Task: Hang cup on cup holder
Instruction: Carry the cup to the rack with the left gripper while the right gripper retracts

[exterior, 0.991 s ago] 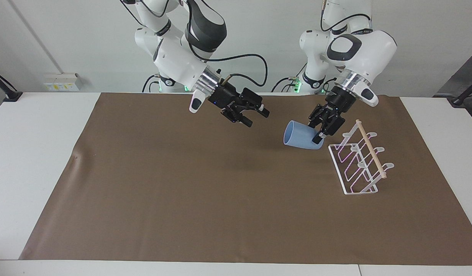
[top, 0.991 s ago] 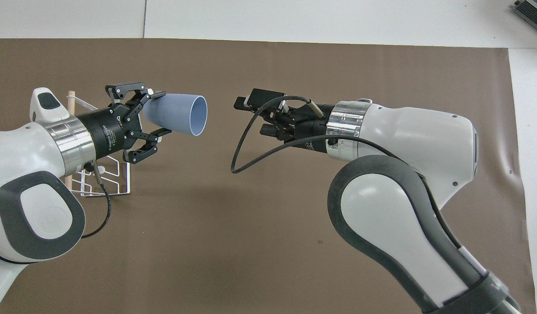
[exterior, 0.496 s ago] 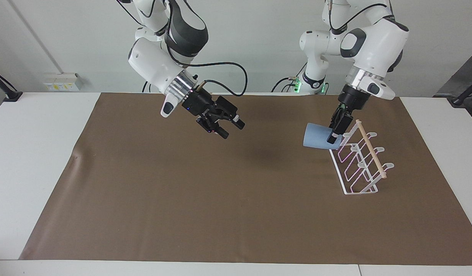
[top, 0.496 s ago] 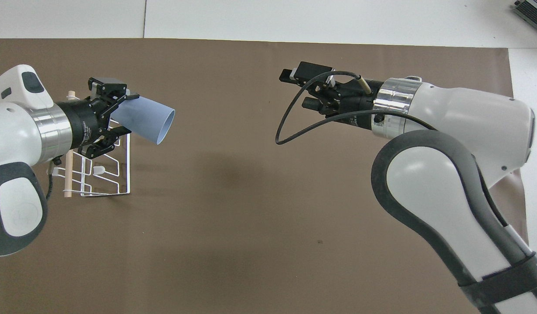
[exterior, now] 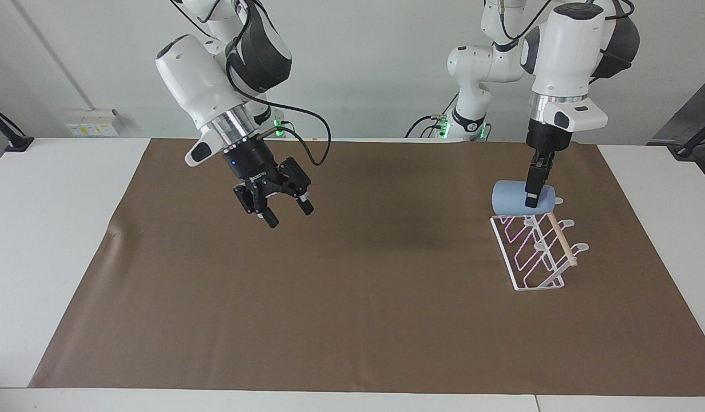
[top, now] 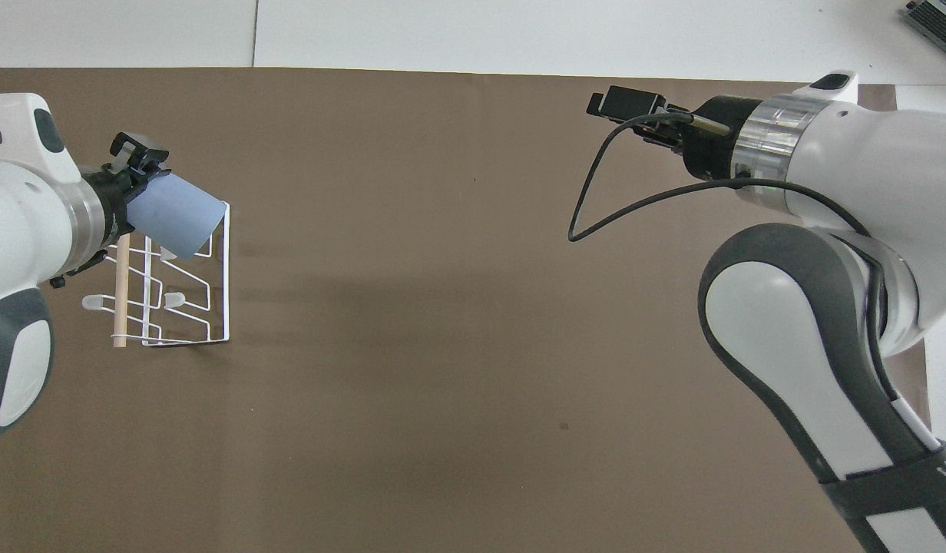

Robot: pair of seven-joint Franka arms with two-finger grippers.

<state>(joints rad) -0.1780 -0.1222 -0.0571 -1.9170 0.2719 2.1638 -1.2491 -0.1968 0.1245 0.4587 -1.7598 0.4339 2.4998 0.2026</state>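
The light-blue cup (exterior: pixel 508 198) lies on its side in my left gripper (exterior: pixel 533 194), which points steeply down and is shut on the cup near its base. The cup hangs over the end of the white wire cup holder (exterior: pixel 535 252) away from me, with its mouth toward the right arm's end of the table. I cannot tell whether it touches a prong. The overhead view shows the cup (top: pixel 171 216), the left gripper (top: pixel 139 188) and the cup holder (top: pixel 183 296). My right gripper (exterior: pixel 288 213) is open and empty over the brown mat, and it also shows in the overhead view (top: pixel 634 115).
A brown mat (exterior: pixel 352 297) covers most of the white table (exterior: pixel 55 189). The cup holder's wooden dowel (exterior: pixel 560 233) runs along its top, and its other prongs carry nothing.
My left gripper has carried the cup over the cup holder's end away from me and turned to point more steeply down. My right gripper has drawn away toward its own end of the table.
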